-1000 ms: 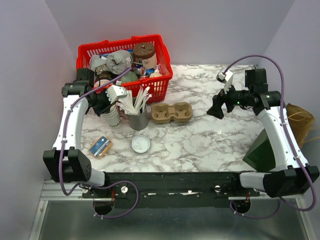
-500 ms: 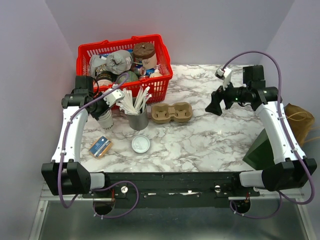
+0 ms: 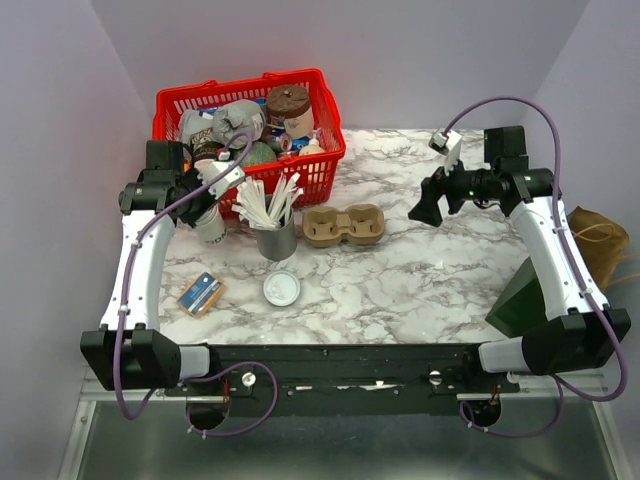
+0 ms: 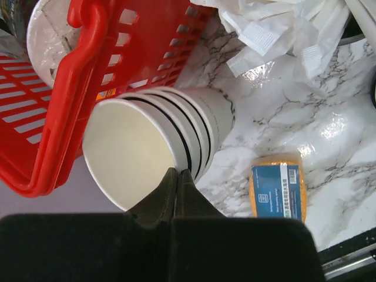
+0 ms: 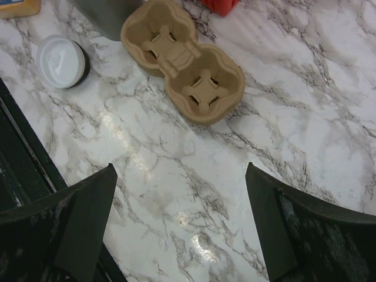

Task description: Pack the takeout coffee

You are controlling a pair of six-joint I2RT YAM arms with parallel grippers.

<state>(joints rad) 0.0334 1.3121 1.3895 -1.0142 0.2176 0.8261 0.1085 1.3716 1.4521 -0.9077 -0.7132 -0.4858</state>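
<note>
Now my left fingers [image 4: 179,176] pinch shut on the rim of the stack of paper cups [image 4: 194,126]; my right fingers [image 5: 180,173] hang wide apart above the bench [image 5: 305,88].

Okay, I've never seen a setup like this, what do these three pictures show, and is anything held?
These are two robot arms bolted at the table's near edge. The overhead picture looks down from behind them; the other two come from a camera on each wrist. On the marble table sit a red basket of packaged goods, a cardboard cup carrier, a grey cup of wrapped sticks, a loose white lid and an orange packet. The left arm's fingers are pinched shut on the rim of a stack of paper cups. The right arm's fingers are wide open, holding nothing, over the table beside the carrier.
</note>
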